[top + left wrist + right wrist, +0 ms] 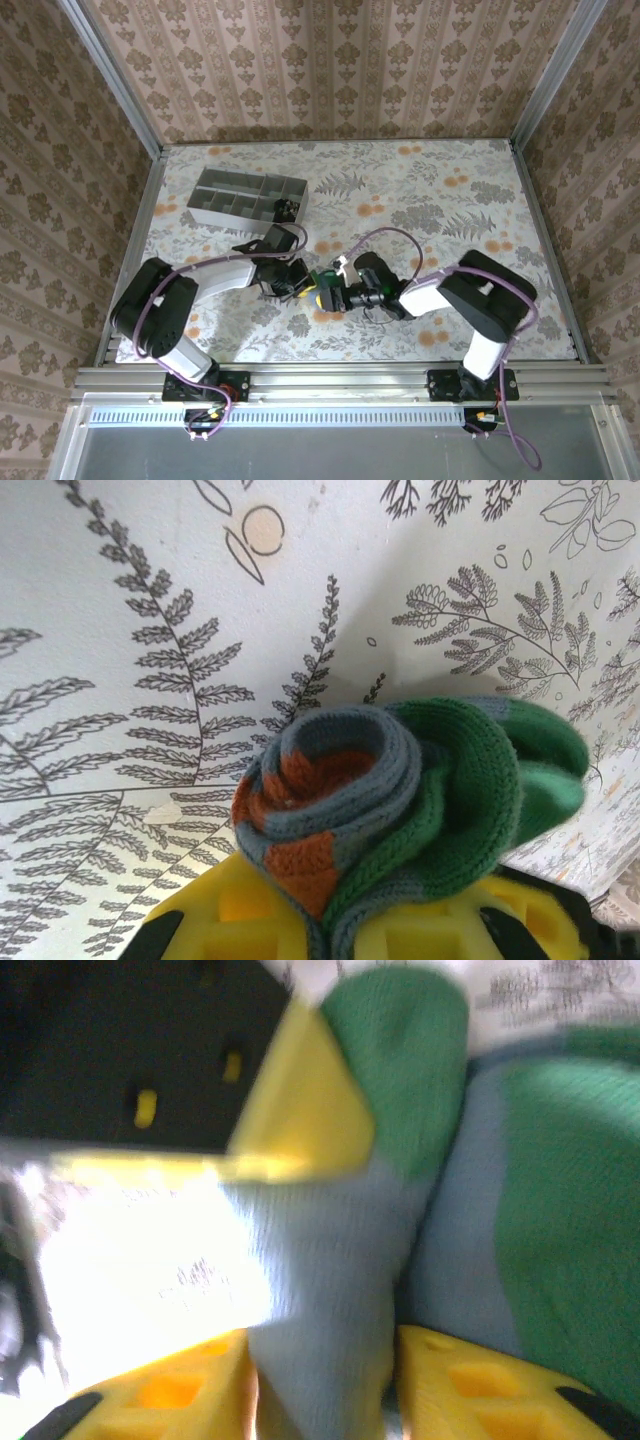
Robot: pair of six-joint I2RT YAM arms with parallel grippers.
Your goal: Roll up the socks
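From above, the two arms meet near the middle of the worktop [430, 200], a flat surface printed with grey ferns and orange blooms. The left tool [305, 288] and the right tool [338, 297] face each other. The teal-grey sock [322, 282] is bunched between them as a small green and yellow-edged lump. A grey plastic tray [215, 195], divided into box-shaped compartments, sits at the far left, right beside the left tool.

In the left wrist view the teal-grey sock [380, 790] is a tight spiral of ribbed knit. Orange bands sit at its core, grey-blue layers wrap around them, and a thick green fold lies on the outside at the right. It rises from between the yellow moulded fingers [220, 920] of the left tool [330, 935], which are closed on its lower part and hold it just above the fern-printed worktop [120, 630].

The right wrist view is blurred. A band of soft grey-blue knit from the teal-grey sock [330, 1290] runs down between the yellow ribbed fingers [170, 1395] of the right tool [325, 1390], with green fabric beside it on the right. The fabric fills the gap, but whether the fingers pinch it or stand loose around it cannot be told. A yellow wedge [300, 1110] on a black block lies against the rounded green toe at the top.
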